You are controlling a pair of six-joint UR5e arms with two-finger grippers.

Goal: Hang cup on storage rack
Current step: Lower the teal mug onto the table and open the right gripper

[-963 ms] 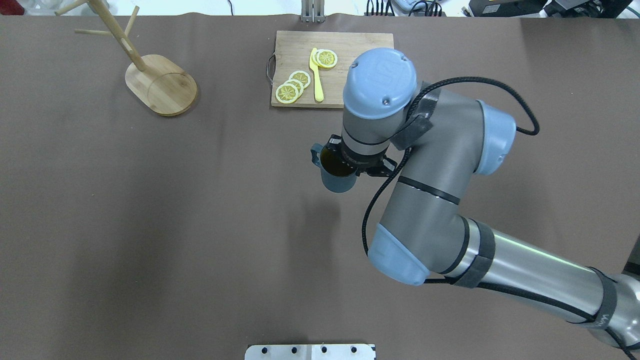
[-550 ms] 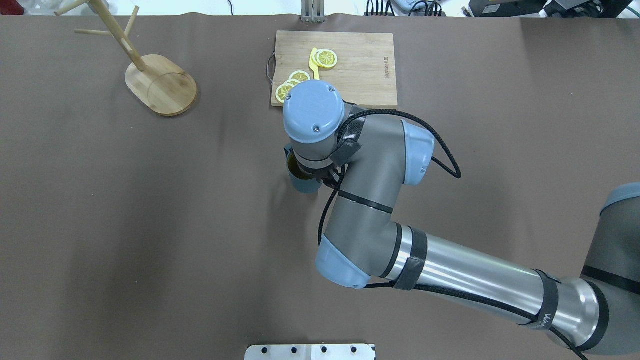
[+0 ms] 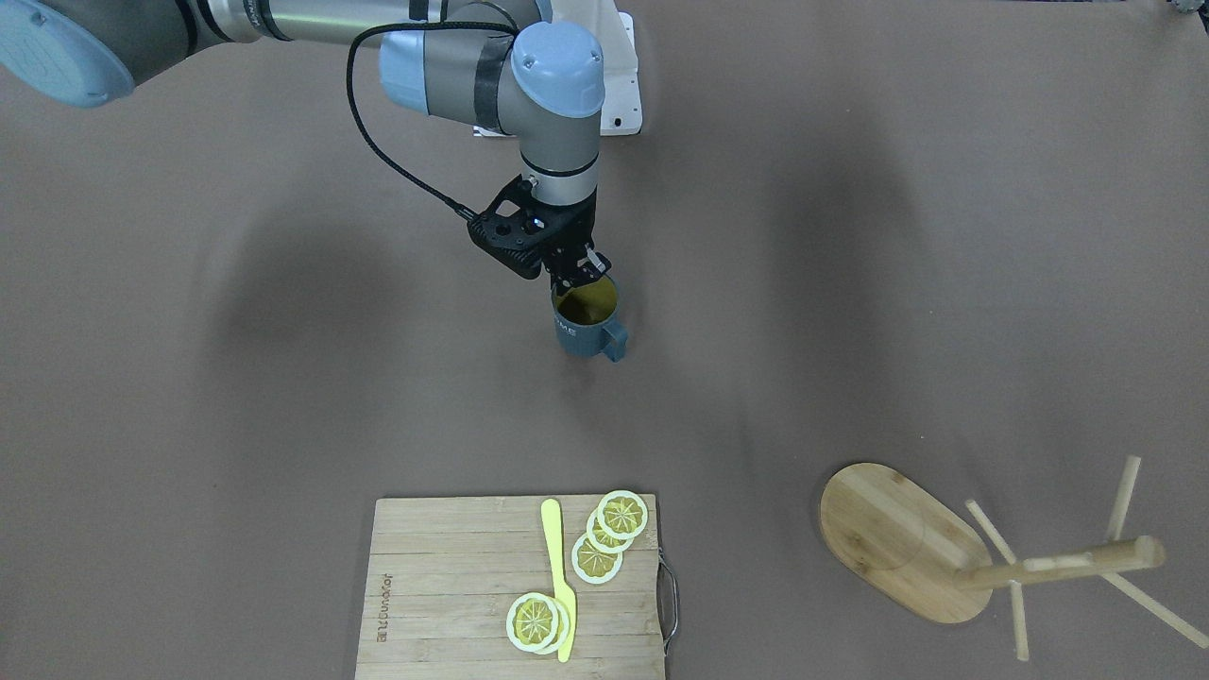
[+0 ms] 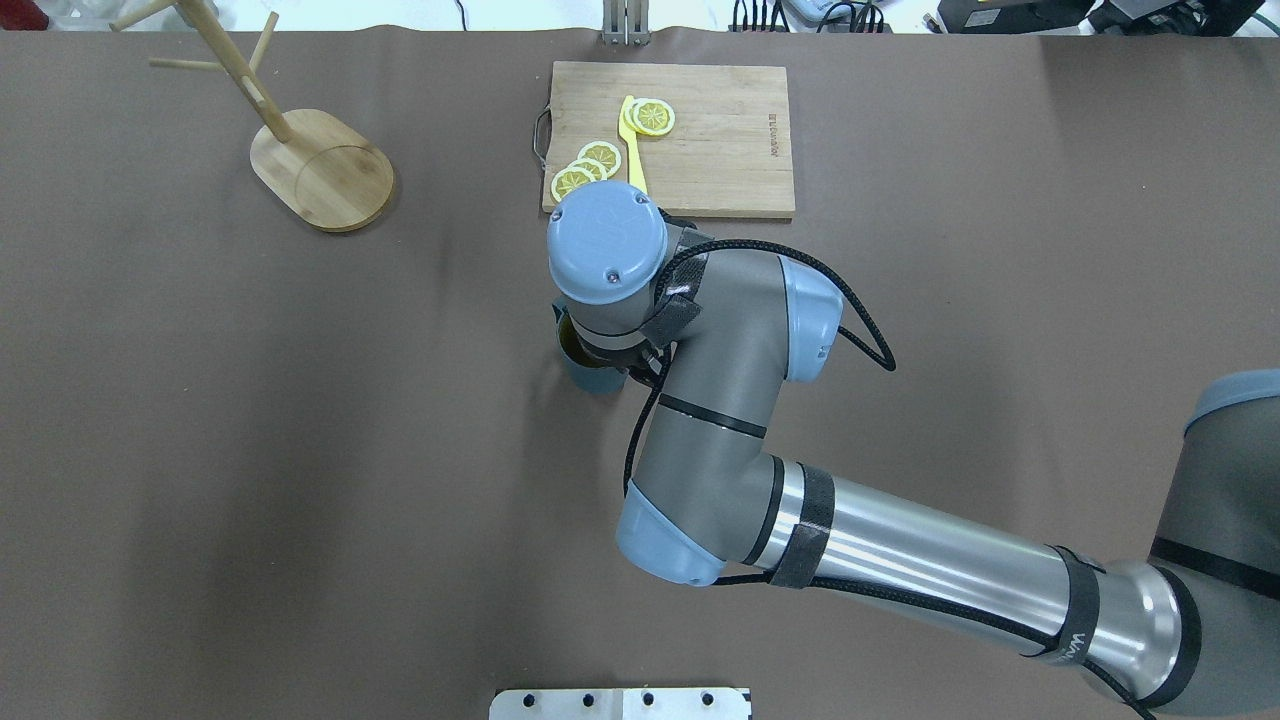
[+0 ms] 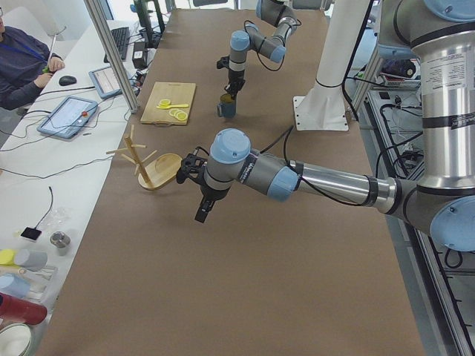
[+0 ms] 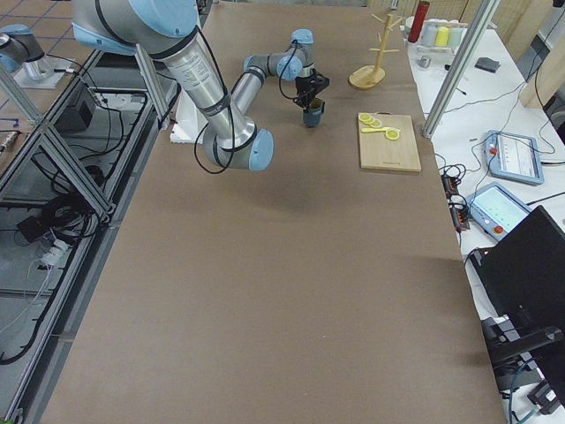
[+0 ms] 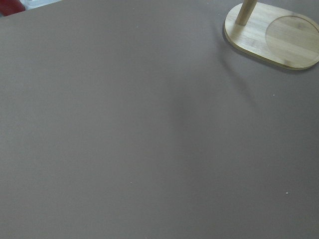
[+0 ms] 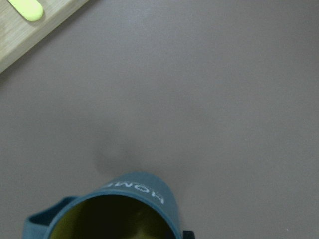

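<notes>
Right pincer (image 3: 578, 276) gripping cup (image 3: 584, 334), teal cylinder

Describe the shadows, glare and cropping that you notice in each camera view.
Front-facing view: broad, soft-edged shadows on the table. Overhead view: a bright glare streak along the right arm. Right wrist view: the cup is cropped at the bottom edge, faint shadow beyond. Left wrist view: the storage rack casts a dim, blurred shadow.

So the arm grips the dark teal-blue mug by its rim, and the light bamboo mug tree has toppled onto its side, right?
Not toppled. The exterior left view shows the light bamboo mug tree standing upright on its oval base. The rest holds: the right gripper grips the dark teal-blue mug by its rim.
</notes>
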